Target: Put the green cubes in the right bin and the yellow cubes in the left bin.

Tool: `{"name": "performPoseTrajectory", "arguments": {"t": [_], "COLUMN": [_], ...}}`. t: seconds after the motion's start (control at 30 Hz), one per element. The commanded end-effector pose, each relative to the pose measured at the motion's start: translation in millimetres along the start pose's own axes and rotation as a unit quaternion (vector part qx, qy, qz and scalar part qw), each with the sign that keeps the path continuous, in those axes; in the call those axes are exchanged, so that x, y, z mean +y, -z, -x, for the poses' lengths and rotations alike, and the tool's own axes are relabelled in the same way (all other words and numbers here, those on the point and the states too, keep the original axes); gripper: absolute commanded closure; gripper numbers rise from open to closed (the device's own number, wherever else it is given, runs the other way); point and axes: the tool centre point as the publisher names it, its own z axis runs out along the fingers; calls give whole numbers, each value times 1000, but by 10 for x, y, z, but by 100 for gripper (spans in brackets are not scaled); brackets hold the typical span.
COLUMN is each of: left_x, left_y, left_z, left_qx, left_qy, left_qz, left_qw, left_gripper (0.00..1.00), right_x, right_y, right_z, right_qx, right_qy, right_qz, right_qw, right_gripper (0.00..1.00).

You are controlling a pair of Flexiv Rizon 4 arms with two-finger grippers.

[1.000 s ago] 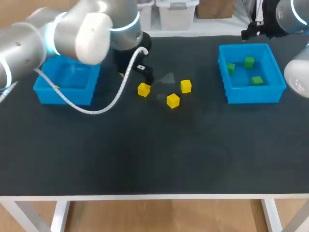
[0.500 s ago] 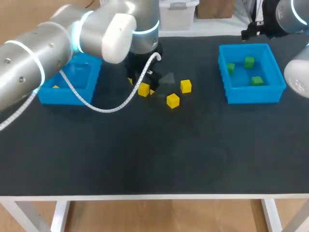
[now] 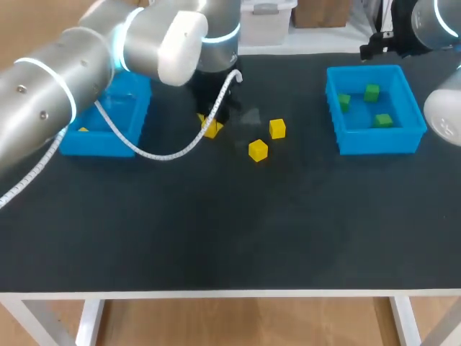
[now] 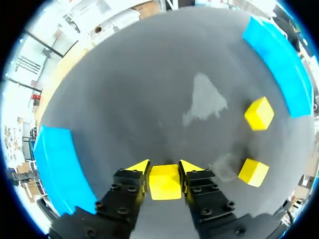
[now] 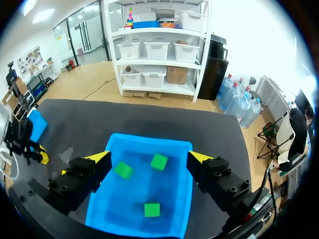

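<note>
My left gripper is just above the desk near the middle. Its fingers pinch a yellow cube from both sides, one yellow tip against each flank. The cube seems to be just lifted off the desk. I judge the grip square and centred, which should stop the cube twisting as it is lifted. In the head view the arm hides most of it, and only a yellow corner shows under the wrist.

Two loose cubes lie just beside the gripper, on the side toward the right bin, apart from each other and from the fingers. That gap is why I can take this one without nudging them.

The left bin sits close by on the gripper's other side, so the carry is short. A speck of yellow shows inside it, likely a cube.

My right gripper hangs over the right bin with its fingers spread wide and nothing between them. Three green cubes lie in that bin, and I see none on the desk, so the green half looks finished.

I can read no writing or labels on the cubes, bins or desk.
</note>
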Motion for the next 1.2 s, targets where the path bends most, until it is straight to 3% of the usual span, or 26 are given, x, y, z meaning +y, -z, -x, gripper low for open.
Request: {"name": "performPoseTrajectory", "arguments": {"t": [0.03, 0.23, 0.37, 0.47, 0.6, 0.77, 0.8, 0.83, 1.07, 1.2], "left_x": [229, 934, 1411, 1698, 1880, 1941, 1944, 1944, 1860, 1633], "left_y": [409, 1011, 1200, 1183, 1061, 812, 776, 743, 717, 842], "left_z": [-127, -250, -408, -577, -831, -1100, -1138, -1171, -1249, -1124], "left_qx": [-51, -120, -127, -118, -101, -72, -67, -65, -63, -85], "left_qy": [11, 66, 104, 135, 161, 180, 184, 186, 181, 144], "left_qz": [-3, 27, 52, 60, 64, 57, 59, 56, 42, 28], "left_qw": [999, 990, 985, 982, 980, 979, 979, 979, 980, 985], "left_gripper": [100, 100, 100, 100, 100, 100, 87, 0, 0, 0], "right_x": [1, 1, 1, 1, 1, 1, 1, 1, 1, 1], "right_y": [16, 16, 16, 16, 16, 16, 16, 16, 16, 16], "right_z": [-17, -17, -17, -17, -17, -17, -17, -17, -17, -17], "right_qx": [-2, -2, -2, -2, -2, -2, -2, -2, -2, -2], "right_qy": [0, 0, 0, 0, 0, 0, 0, 0, 0, 0], "right_qz": [-1, -1, -1, -1, -1, -1, -1, -1, -1, -1], "right_qw": [1000, 1000, 1000, 1000, 1000, 1000, 1000, 1000, 1000, 1000], "right_gripper": [0, 0, 0, 0, 0, 0, 0, 0, 0, 0]}}
